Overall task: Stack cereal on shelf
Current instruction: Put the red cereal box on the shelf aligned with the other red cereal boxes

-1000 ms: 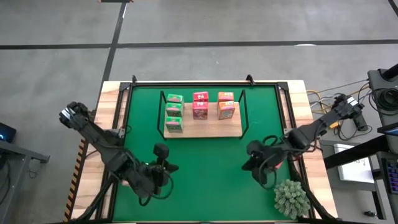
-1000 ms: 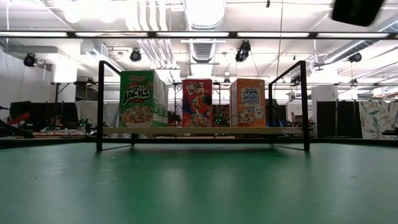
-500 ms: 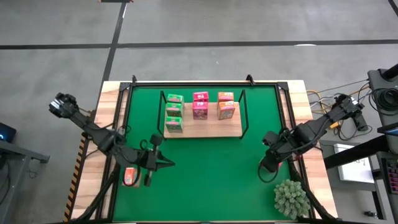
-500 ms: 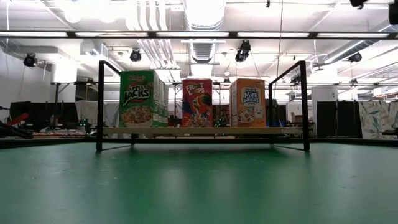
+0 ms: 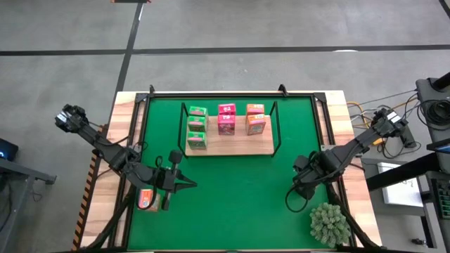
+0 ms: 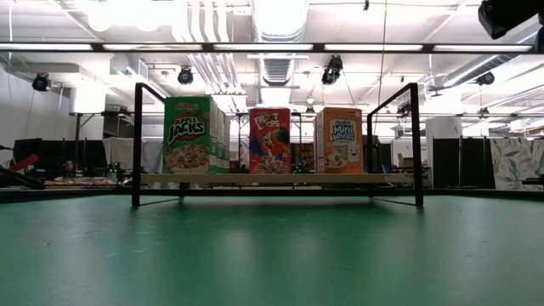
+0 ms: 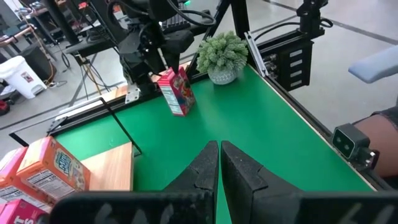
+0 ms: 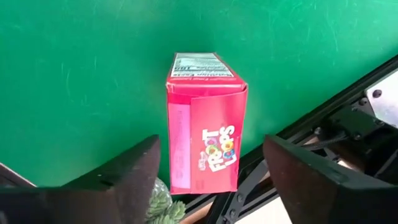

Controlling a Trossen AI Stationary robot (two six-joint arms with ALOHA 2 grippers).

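Standing between the right gripper (image 8: 211,168)'s wide-spread jaws, untouched: pink-red cereal box (image 8: 205,121) on green mat (image 8: 81,74).

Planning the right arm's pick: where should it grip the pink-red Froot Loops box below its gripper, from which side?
Take the pink-red cardboard Froot Loops box by its two long side faces, mid-length, coming from above: the open right gripper straddles them. It stands upright, so close gently. The left gripper waits shut.
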